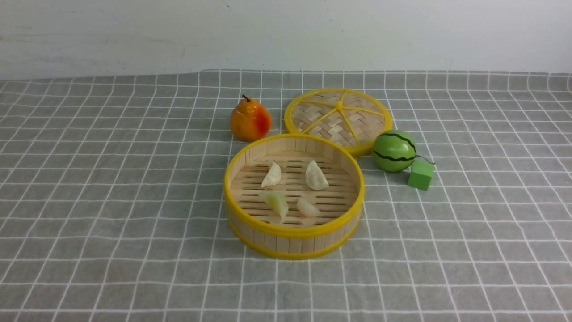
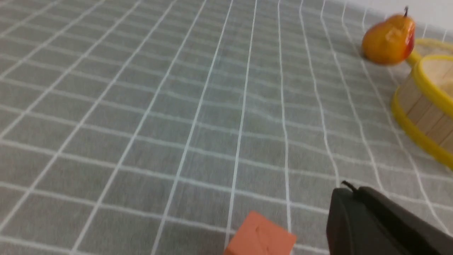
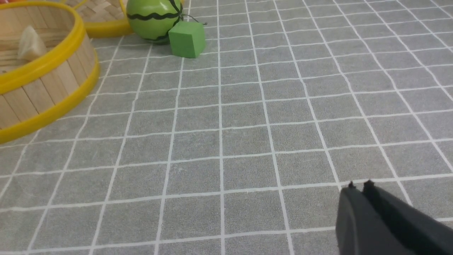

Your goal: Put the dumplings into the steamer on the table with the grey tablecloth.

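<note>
The steamer [image 1: 292, 232] stands mid-table on the grey tablecloth [image 1: 111, 201]. Inside it lie the dumplings: a whitish one [image 1: 271, 174] and a cream one [image 1: 316, 175] at the back, a greenish one [image 1: 277, 203] and a pinkish one [image 1: 308, 208] at the front. Neither gripper shows in the front view. My left gripper [image 2: 348, 189] is shut and empty over bare cloth, well apart from the steamer [image 2: 424, 102]. My right gripper [image 3: 359, 186] is shut and empty over bare cloth, far from the steamer [image 3: 42, 88], where one dumpling [image 3: 31, 46] shows.
An orange pear [image 1: 250, 120] and the flat woven lid [image 1: 338, 117] lie behind the steamer. A green watermelon ball [image 1: 394, 150] and a green cube [image 1: 420, 174] lie to its right. An orange block [image 2: 260, 237] lies close to my left gripper.
</note>
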Controlling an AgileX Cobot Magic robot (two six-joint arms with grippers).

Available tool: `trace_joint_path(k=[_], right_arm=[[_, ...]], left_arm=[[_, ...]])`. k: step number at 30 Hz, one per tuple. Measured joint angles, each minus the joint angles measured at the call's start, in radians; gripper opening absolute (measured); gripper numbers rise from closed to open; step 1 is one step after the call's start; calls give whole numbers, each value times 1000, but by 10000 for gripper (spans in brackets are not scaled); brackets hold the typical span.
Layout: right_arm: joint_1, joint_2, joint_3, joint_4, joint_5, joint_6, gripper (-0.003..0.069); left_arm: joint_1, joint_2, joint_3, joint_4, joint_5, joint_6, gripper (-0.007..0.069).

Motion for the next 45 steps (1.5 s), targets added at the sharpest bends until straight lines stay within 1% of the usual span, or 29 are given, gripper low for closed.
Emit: trace_joint_path(k=[2, 6, 45], right_arm=[[0, 0, 0, 0, 0, 0, 30], [0, 0, 0, 0, 0, 0, 34], [0, 0, 0, 0, 0, 0, 92]], left_arm=[[0, 0, 1, 1, 30, -1, -14], [0, 0, 2, 1, 38, -1, -14], [0, 0, 2, 0, 37, -1, -11]])
